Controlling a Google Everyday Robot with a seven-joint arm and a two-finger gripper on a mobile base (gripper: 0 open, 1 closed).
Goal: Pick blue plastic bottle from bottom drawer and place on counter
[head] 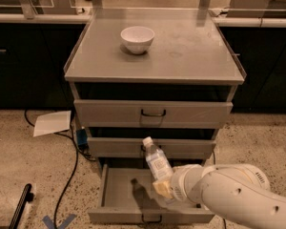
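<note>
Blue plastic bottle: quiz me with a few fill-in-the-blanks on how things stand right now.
The hand, above the bottom drawer, grips the blue plastic bottle, whose cap is ____.
The bottom drawer stands ____.
The counter holds ____ item, a white bowl.
Missing: white; open; one.

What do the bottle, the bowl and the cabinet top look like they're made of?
The blue plastic bottle, held by the end effector above the bottom drawer: clear plastic, see-through body. The bowl: smooth white, ceramic or plastic. The counter: matte grey, likely metal; dull sheen, scuffs.
</note>
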